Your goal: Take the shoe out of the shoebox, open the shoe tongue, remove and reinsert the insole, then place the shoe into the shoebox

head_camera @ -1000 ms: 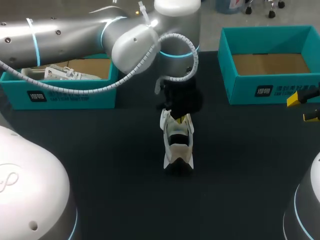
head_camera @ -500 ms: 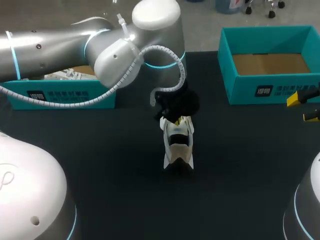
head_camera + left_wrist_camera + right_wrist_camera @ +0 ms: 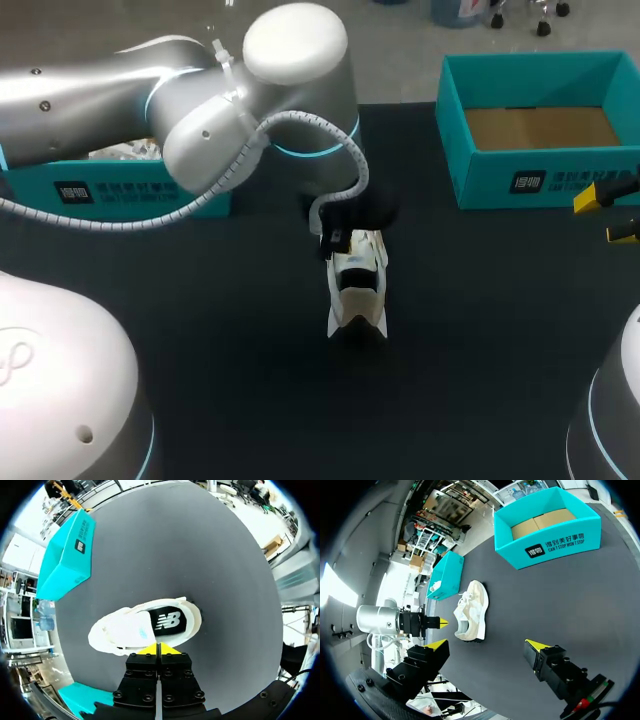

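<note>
A white shoe (image 3: 357,290) stands on the black table, its opening showing the dark insole (image 3: 167,621). My left gripper (image 3: 159,649) is shut, its yellow tips pressed together at the rim of the shoe (image 3: 142,629) opening; nothing shows between them. In the head view the left gripper (image 3: 338,238) hangs over the shoe's far end. My right gripper (image 3: 486,644) stands open and empty, well short of the shoe (image 3: 471,611), at the table's right edge (image 3: 612,215). The right shoebox (image 3: 545,178) shows only its cardboard floor.
A second teal shoebox (image 3: 120,190) with a white shoe in it sits at the back left, partly behind my left arm. It also appears beyond the shoe as the left box (image 3: 446,575). The right box (image 3: 545,527) lies nearer.
My left arm has swung leftward and its shut gripper has come down closer to the shoe's far end. The shoe and the right arm have not moved.
</note>
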Controlling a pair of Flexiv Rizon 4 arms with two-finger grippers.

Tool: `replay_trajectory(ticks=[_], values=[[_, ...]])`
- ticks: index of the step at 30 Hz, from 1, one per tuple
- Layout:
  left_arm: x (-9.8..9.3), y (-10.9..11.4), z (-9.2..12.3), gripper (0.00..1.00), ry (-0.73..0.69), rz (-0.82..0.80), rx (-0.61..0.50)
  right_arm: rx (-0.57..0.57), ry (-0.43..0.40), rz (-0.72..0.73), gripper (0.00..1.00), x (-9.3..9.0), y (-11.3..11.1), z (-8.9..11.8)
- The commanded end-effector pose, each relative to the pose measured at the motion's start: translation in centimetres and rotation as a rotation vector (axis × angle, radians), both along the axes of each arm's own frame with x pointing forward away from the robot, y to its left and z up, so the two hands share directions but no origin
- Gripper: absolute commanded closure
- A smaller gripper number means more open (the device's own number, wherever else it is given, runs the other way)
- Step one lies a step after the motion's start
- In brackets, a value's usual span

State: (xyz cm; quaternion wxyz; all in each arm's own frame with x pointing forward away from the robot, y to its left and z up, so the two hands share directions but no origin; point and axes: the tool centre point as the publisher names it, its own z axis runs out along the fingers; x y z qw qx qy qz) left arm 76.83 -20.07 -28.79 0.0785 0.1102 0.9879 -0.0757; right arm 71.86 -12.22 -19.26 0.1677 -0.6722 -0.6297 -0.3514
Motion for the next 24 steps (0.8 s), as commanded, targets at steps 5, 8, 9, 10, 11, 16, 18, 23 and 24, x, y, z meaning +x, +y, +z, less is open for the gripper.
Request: replay_trajectory(ticks=[5, 8, 9, 10, 11, 16, 18, 23, 24], values=[[-1.7, -0.6, -0.2, 1.00, -0.003, 0.012, -0.063, -0.003, 0.001, -0.002, 0.00, 0.0, 0.1, 0.0], [-2.6, -1.1, -0.4, 1.00, 0.017, -0.024, -0.039, -0.003, 0.001, -0.002, 0.00, 0.0, 0.1, 0.0], [-2.8, -1.2, -0.4, 1.00, 0.019, -0.033, -0.032, -0.003, 0.001, -0.002, 0.00, 0.0, 0.1, 0.0], [-2.9, -1.2, -0.4, 1.00, 0.021, -0.037, -0.026, -0.003, 0.001, -0.002, 0.00, 0.0, 0.1, 0.0], [-3.1, -1.1, -0.3, 1.00, 0.022, -0.044, -0.023, -0.003, 0.001, -0.002, 0.00, 0.0, 0.1, 0.0], [-3.9, -1.1, 0.1, 1.00, 0.036, -0.058, 0.011, -0.003, 0.001, -0.002, 0.00, 0.0, 0.1, 0.0], [-4.2, -1.1, 0.0, 0.96, 0.044, -0.052, 0.021, -0.003, 0.001, -0.002, 0.00, 0.0, 0.1, 0.0], [-4.6, -0.7, -0.4, 0.95, 0.059, -0.029, 0.027, -0.003, 0.001, -0.002, 0.00, 0.0, 0.1, 0.0], [-4.6, -0.7, -0.5, 0.96, 0.063, -0.027, 0.028, -0.003, 0.001, -0.002, 0.00, 0.0, 0.1, 0.0]])
